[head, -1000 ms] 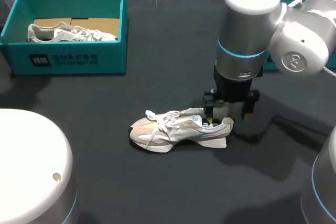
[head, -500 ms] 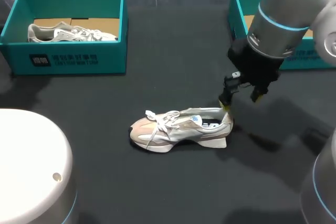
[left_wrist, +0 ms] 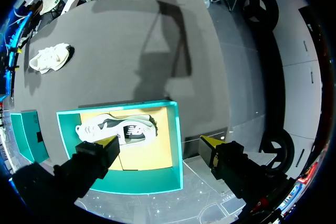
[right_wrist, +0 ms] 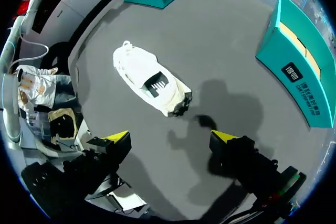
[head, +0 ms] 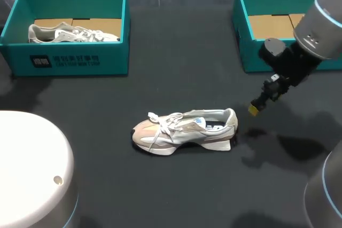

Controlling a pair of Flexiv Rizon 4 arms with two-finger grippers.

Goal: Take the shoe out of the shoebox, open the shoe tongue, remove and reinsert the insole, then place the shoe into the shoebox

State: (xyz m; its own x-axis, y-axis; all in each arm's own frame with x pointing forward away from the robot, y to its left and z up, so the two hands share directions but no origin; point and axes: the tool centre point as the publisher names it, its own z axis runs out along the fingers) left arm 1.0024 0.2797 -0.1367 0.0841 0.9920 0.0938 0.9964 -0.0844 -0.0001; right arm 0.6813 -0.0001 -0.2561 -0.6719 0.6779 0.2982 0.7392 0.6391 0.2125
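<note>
The right gripper [head: 260, 103] is seen from the head view above the dark bench [head: 176, 78], just off the heel of the beige and white lace-up sneaker [head: 184, 131]. The sneaker lies mid-bench, its long axis along the front edge and its toe toward the left edge.

In the left wrist view, the left gripper [left_wrist: 160, 144] is shown with fingers apart and empty, over a teal cardboard shoebox [left_wrist: 177, 150], well apart from the sneaker.

In the right wrist view, the right gripper's fingers are spread with nothing between them, and the sneaker lies ahead, heel nearest. The right arm is judged the nearer.
</note>
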